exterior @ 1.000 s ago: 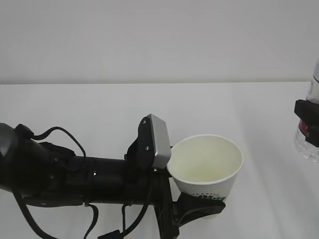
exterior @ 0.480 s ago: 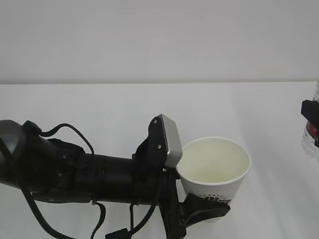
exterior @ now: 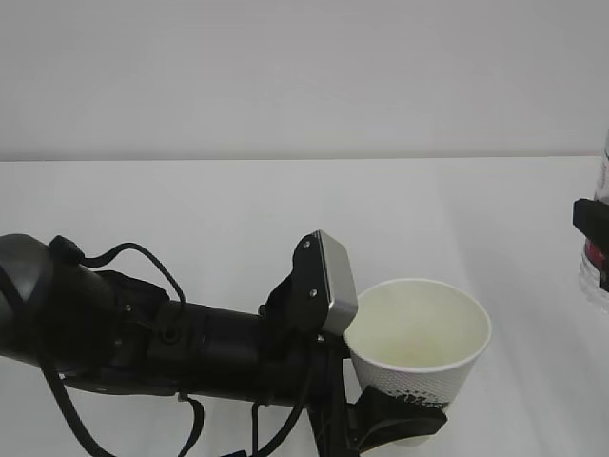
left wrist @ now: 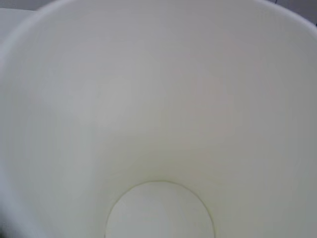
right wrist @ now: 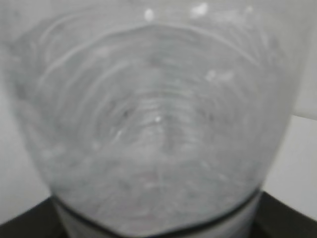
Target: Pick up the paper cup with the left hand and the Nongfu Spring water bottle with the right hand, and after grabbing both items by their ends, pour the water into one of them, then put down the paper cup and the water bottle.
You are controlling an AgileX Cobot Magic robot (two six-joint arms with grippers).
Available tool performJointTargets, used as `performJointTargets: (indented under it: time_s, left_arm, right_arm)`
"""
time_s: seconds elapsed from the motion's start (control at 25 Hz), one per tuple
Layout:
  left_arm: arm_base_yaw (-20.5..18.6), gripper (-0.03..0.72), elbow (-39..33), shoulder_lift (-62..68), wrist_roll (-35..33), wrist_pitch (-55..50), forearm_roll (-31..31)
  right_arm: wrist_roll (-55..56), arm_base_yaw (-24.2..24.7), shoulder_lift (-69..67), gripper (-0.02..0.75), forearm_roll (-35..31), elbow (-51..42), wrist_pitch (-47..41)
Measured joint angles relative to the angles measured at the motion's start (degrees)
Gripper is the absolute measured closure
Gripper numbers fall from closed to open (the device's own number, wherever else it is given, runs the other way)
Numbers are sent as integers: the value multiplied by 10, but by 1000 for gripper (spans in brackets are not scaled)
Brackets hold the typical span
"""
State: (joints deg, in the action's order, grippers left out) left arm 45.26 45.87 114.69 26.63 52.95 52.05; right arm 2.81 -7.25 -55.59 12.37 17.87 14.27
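White fills nearly everything: a pale wall behind and a smooth white tabletop (exterior: 190, 209) meeting it along a faint straight line, with nothing else lying on the visible part of the surface.

Low in the exterior view, the left end effector (exterior: 395, 419) is clamped around the lower part of the paper cup (exterior: 419, 357), its black fingers (exterior: 404, 414) wrapped beneath the printed band. Gripping low leaves the rim and mouth free, which suits a cup meant to receive a pour. The cup sits upright, mouth open to the ceiling, so it would not spill. A grey rectangular block (exterior: 328, 286) on the wrist stands just beside the rim.

The cup is thin, tapered paper with a rolled lip and a matte cream inside; the left wrist view looks straight down its smooth wall to the round base (left wrist: 161, 210), where any water is too faint to judge.

At the far right edge, well apart from the cup, the right end effector (exterior: 592, 238) holds the water bottle (exterior: 598, 267), only a sliver of which shows: clear plastic with a touch of red. The right wrist view is filled by the bottle's ribbed, glossy wall (right wrist: 148, 124), with concentric ridges and small bright glints, and dark gripper parts at the bottom corners.
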Motion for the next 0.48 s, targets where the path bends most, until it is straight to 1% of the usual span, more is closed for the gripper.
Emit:
performJointTargets:
  time_s: [0.16,0.48]
  left_arm:
    - [0,176,0,0,5,0,0]
    - [0,177,0,0,6,0,10]
  right_arm:
    - [-21,0,0,298,4,0,-1]
    - [-125,0,0,298,6,0,-1]
